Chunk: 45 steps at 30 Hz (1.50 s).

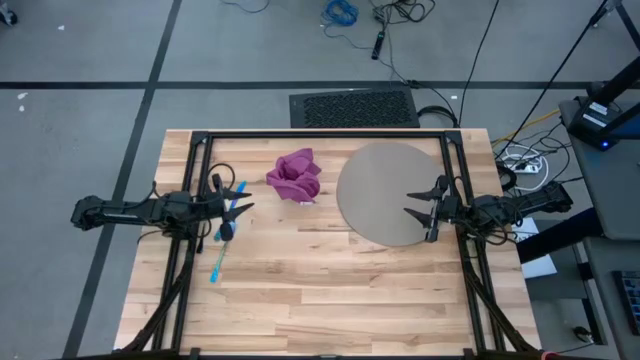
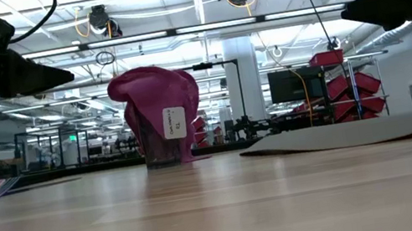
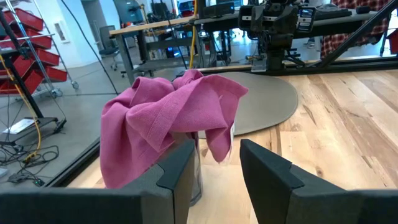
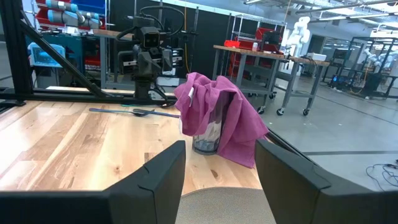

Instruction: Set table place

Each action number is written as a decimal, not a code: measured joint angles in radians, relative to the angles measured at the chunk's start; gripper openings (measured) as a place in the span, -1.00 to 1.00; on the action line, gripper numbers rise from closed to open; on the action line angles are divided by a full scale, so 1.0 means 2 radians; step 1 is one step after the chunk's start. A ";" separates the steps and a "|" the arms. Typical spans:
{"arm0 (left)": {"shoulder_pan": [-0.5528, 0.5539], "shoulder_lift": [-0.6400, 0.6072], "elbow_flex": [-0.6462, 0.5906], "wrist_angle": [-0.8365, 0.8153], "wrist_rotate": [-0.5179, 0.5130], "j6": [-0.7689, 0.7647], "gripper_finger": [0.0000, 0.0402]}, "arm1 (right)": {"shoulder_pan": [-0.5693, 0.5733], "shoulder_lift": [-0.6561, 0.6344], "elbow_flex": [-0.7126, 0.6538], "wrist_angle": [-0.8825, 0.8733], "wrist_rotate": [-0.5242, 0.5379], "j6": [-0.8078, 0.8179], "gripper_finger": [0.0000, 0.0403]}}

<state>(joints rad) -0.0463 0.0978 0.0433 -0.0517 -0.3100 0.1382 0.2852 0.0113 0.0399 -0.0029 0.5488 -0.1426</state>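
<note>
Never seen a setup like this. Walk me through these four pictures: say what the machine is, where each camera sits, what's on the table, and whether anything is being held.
It is a robot with two dark arms at a wooden table.

One camera looks straight down, one sits at tabletop height, and one rides on each wrist, looking past that arm's own fingers.

The left gripper hovers over the blue cutlery. The right gripper hovers over the round grey-tan mat. Both are open and hold nothing.

Between them stands a clear glass with a purple cloth napkin draped over it. No plate shows.
</note>
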 joint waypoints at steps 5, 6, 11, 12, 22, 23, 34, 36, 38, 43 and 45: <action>0.000 0.000 0.000 0.000 0.000 0.000 -0.42 | 0.000 0.000 0.000 0.000 0.000 0.000 -0.10; 0.000 0.000 0.000 0.000 0.000 0.000 -0.42 | 0.000 0.000 0.000 0.000 0.000 0.000 -0.10; 0.000 0.000 0.000 0.000 0.000 0.000 -0.42 | 0.000 0.000 0.000 0.000 0.000 0.000 -0.10; 0.000 0.000 0.000 0.000 0.000 0.000 -0.42 | 0.000 0.000 0.000 0.000 0.000 0.000 -0.10; 0.000 0.000 0.000 0.000 0.000 0.000 -0.42 | 0.000 0.000 0.000 0.000 0.000 0.000 -0.10; 0.000 0.000 0.000 0.000 0.000 0.000 -0.42 | 0.000 0.000 0.000 0.000 0.000 0.000 -0.10; 0.000 0.000 0.000 0.000 0.000 0.000 -0.42 | 0.000 0.000 0.000 0.000 0.000 -0.121 -0.10; 0.000 0.000 0.000 0.000 0.000 0.000 -0.42 | 0.000 0.000 0.000 0.000 0.000 -0.145 -0.10; 0.000 0.000 0.000 0.000 0.000 0.000 -0.42 | 0.000 0.000 0.000 0.000 0.000 -0.155 -0.10; 0.000 0.000 0.000 0.001 0.000 0.000 -0.42 | 0.000 0.000 0.000 0.000 0.000 -0.152 -0.10; 0.000 0.000 0.000 0.005 0.000 0.000 -0.42 | 0.000 0.000 0.000 0.000 0.000 -0.142 -0.10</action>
<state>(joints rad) -0.0460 0.0975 0.0436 -0.0424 -0.3099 0.1380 0.2848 0.0115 0.0400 -0.0025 0.5490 -0.4270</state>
